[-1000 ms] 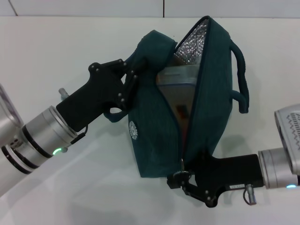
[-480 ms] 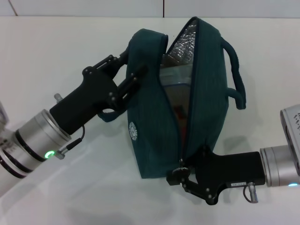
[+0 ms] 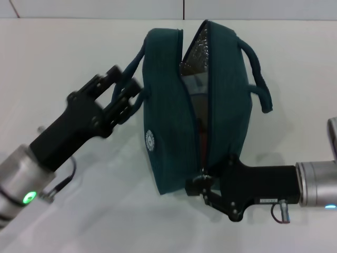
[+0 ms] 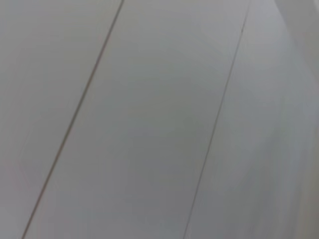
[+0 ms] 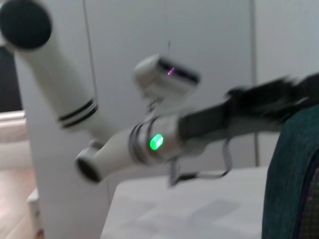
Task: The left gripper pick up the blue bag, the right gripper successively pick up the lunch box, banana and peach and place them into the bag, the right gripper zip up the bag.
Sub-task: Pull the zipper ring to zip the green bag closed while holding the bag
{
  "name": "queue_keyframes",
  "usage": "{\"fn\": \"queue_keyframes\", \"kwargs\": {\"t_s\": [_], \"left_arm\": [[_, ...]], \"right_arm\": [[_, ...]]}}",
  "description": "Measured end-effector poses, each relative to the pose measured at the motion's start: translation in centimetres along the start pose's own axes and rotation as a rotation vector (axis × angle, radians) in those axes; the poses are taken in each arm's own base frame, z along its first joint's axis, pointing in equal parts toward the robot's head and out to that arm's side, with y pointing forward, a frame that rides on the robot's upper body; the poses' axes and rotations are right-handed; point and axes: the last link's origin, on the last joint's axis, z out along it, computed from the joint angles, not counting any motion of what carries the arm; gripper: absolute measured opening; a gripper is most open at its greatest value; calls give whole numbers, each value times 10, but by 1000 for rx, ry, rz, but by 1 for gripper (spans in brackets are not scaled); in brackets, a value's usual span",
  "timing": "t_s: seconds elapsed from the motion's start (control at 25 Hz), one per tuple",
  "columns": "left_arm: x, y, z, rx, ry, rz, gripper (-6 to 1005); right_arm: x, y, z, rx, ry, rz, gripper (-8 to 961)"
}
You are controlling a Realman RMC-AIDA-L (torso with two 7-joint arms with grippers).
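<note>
Teal blue bag (image 3: pixel 174 132) upright, zip partly open, foil lining visible

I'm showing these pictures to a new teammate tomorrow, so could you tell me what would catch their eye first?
The blue bag fills the middle of the head view, standing on the table with its zipper partly open and silver lining showing at the top. The left gripper is at the bag's left side by a cord handle. The right gripper sits at the bag's near end, at the zipper's lower end.
</note>
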Motion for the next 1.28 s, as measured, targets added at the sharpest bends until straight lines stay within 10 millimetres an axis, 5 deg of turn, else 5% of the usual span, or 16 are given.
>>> {"fn": "queue_keyframes", "kwargs": {"t_s": [0.28,0.52,0.84,1.28], "left_arm": [[-7,11,-39,57,-11,22,581],[-28,19,-53,133,-85,88,580],[-45,26,-52,50,-213,128,578],[-52,27,-25,-78,-281,130,580]], "right_arm": [[-11,-5,-3,41,-82,15,34],[-15,-16,-7,93,-94,11,35],[-26,-26,-20,150,-168,8,31],[-26,-29,-15,146,-164,42,30]]}}
